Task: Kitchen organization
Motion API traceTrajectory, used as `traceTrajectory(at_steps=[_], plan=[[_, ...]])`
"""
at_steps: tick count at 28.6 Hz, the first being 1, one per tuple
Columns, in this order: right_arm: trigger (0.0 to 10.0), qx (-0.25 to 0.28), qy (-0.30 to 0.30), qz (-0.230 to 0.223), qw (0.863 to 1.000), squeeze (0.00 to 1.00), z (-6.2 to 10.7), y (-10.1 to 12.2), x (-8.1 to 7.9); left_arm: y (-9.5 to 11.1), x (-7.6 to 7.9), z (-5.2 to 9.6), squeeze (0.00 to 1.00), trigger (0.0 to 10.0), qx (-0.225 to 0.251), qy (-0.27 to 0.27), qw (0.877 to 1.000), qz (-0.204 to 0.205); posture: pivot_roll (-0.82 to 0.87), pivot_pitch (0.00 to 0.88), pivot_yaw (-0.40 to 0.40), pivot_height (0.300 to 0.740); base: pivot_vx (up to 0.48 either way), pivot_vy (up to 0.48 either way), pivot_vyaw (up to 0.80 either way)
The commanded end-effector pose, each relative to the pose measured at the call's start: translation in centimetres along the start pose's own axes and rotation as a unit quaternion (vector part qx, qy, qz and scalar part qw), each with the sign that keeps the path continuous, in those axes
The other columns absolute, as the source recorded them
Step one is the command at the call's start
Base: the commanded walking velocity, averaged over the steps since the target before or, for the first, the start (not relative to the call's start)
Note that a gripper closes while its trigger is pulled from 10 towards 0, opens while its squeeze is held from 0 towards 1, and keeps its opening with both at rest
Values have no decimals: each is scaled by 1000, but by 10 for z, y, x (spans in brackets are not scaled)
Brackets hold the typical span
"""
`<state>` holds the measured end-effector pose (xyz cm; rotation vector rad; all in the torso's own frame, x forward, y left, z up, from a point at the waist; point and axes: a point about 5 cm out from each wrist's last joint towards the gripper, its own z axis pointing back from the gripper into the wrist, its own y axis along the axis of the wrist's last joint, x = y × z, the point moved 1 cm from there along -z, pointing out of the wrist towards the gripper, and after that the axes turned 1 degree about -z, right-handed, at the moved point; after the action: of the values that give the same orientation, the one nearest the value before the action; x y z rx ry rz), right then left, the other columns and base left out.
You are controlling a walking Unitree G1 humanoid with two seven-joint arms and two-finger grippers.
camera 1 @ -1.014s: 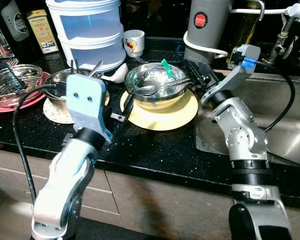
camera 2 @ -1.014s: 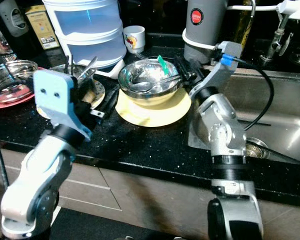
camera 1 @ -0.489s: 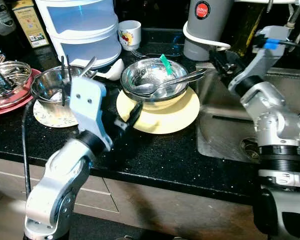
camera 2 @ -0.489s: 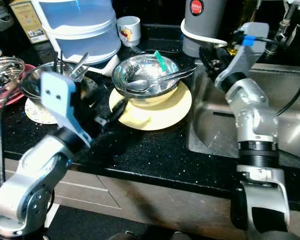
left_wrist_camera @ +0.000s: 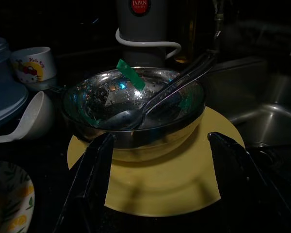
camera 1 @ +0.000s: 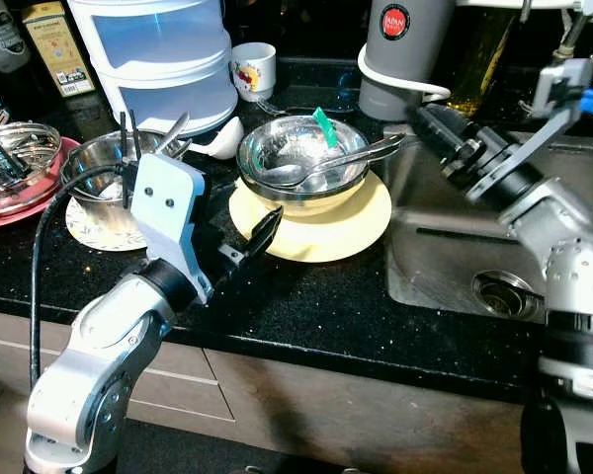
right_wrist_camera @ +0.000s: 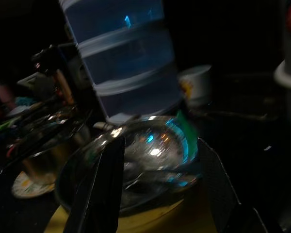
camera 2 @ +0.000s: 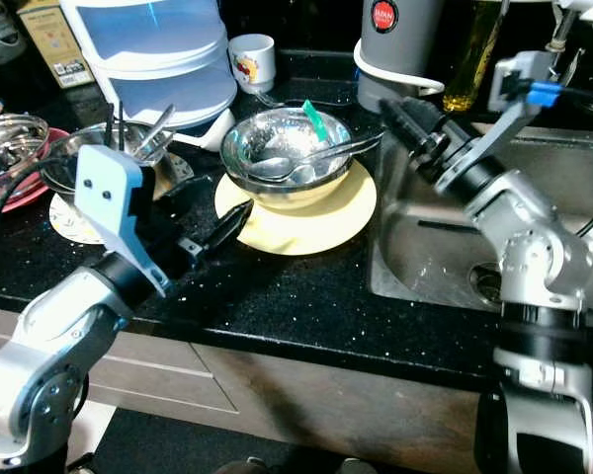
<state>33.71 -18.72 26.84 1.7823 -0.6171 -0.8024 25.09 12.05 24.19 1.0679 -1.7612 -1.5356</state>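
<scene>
A steel bowl (camera 1: 295, 148) with a green tape tag (camera 1: 327, 128) stands on a yellow plate (camera 1: 321, 229) on the black counter. Two long spoons (camera 1: 351, 161) lie in it, their handles sticking out over the right rim. My left gripper (camera 1: 245, 212) is open just off the plate's front left edge, and in its wrist view the fingers (left_wrist_camera: 96, 179) frame the bowl (left_wrist_camera: 136, 104). My right gripper (camera 1: 423, 113) is open and hovers over the sink's left edge, just right of the spoon handles, pointing at the bowl (right_wrist_camera: 150, 145).
A smaller steel bowl with utensils (camera 1: 101, 170) sits on a patterned saucer at the left, beside a red plate (camera 1: 20, 202). Behind stand a white stacked container (camera 1: 163, 59), a mug (camera 1: 255, 67), a white ladle (camera 1: 222, 138) and a grey appliance (camera 1: 405, 49). The sink (camera 1: 494, 257) lies to the right.
My right gripper has drawn back from the bowl's right rim toward the sink. The left gripper has shifted a little toward the plate's front left edge. The camera has also moved.
</scene>
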Motion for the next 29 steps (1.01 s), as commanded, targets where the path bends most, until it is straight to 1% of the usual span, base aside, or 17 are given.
traceTrajectory(at_steps=[1, 4, 5, 6, 7, 8, 10, 12, 15, 22, 26, 29], plan=[[10000, -8, -6, -13, 1000, 0, -5, -8, -6, 1, 1, 1, 0, 10000, -2, -11, 1000, 3, 15, 65, -4, 740, 0, 0, 0], [10000, -7, -23, -26, 999, 0, -10, -13, -8, 2, 2, 0, 0, 10000, -1, -15, 1000, 4, 15, 65, -3, 740, 0, 0, 0], [10000, -7, -44, -31, 998, 0, -13, -16, -8, 2, 2, 0, 0, 10000, -1, -15, 1000, 4, 14, 65, -2, 740, 0, 0, 0], [10000, -7, -44, -31, 998, 0, -13, -16, -8, 2, 2, 0, 0, 10000, -1, -15, 1000, 4, 14, 65, -2, 740, 0, 0, 0], [10000, -9, -60, -33, 998, 0, -15, -17, -7, 2, 1, 0, 0, 10000, -1, -15, 1000, 5, 14, 66, -1, 740, 0, 0, 0], [10000, -9, -72, -32, 997, 0, -15, -18, -6, 2, 2, 0, 0, 10000, 0, -15, 1000, 5, 14, 66, -1, 740, 0, 0, 0], [10000, -14, -93, -13, 996, 0, -17, -19, -5, 2, 2, -1, 0, 10000, 0, -18, 1000, 8, 9, 66, 1, 740, 0, 0, 0], [10000, -20, -100, -5, 995, 0, -18, -21, -6, 1, 3, -2, 0, 10000, -1, -20, 1000, 8, 6, 63, -2, 740, 0, 0, 0], [10000, -24, -104, -3, 994, 0, -19, -22, -9, 1, 3, -2, 0, 10000, -1, -22, 1000, 8, 6, 63, -4, 740, 0, 0, 0], [10000, -28, -109, 2, 994, 0, -19, -18, -11, 1, 6, -3, 0, 10000, 2, -27, 1000, 12, 2, 53, -4, 740, 0, 0, 0], [10000, -73, -103, 5, 992, 0, -21, -29, -18, 1, 7, -5, 0, 10000, 3, -29, 999, 14, -2, 48, -3, 740, 0, 0, 0], [10000, -90, -114, -20, 989, 0, -22, -36, -20, 1, 9, -5, 0, 10000, 4, -32, 999, 15, -4, 45, -3, 740, 0, 0, 0]])
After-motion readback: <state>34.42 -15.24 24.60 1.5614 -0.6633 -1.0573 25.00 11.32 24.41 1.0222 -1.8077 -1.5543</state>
